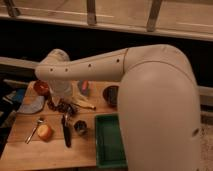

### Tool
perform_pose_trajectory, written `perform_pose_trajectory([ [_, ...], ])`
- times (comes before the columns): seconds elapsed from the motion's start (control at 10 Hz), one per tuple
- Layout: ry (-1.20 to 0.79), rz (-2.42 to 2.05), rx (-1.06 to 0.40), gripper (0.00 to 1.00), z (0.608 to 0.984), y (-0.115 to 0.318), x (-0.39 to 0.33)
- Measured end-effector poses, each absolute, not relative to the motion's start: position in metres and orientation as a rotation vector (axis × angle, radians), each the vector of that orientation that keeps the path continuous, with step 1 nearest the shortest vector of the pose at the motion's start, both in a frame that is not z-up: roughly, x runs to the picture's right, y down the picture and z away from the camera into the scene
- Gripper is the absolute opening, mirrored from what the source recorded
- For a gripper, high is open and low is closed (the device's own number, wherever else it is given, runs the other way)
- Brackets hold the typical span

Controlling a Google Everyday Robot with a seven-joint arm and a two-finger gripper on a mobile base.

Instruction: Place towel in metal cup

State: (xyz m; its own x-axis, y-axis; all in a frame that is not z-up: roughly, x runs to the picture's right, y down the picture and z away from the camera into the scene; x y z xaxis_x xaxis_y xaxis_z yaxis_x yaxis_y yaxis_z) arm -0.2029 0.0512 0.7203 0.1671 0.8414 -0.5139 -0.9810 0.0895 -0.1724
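The small metal cup (80,127) stands upright near the middle of the wooden table (30,150), left of the green tray. My gripper (64,102) hangs down from the white arm's wrist (59,80) over the back left of the table, behind and slightly left of the cup. The gripper's own pale body shows, above the table.
A green tray (109,142) lies at the front right. A dark bowl (111,95) and a can (84,87) stand at the back. A red bowl (41,88), a blue-grey plate (32,105), an orange (45,131), a spoon (33,131) and a black tool (66,134) lie at the left.
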Motion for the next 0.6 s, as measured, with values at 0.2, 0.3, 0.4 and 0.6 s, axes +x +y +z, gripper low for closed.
perform_pose_trajectory([
  [0.2, 0.232, 1.394, -0.545, 0.65, 0.732, 0.036, -0.249],
  [0.3, 0.199, 1.394, -0.553, 0.65, 0.733, 0.034, -0.273],
  [0.4, 0.195, 1.396, -0.552, 0.65, 0.733, 0.033, -0.275],
  [0.6, 0.198, 1.397, -0.549, 0.65, 0.734, 0.032, -0.273],
])
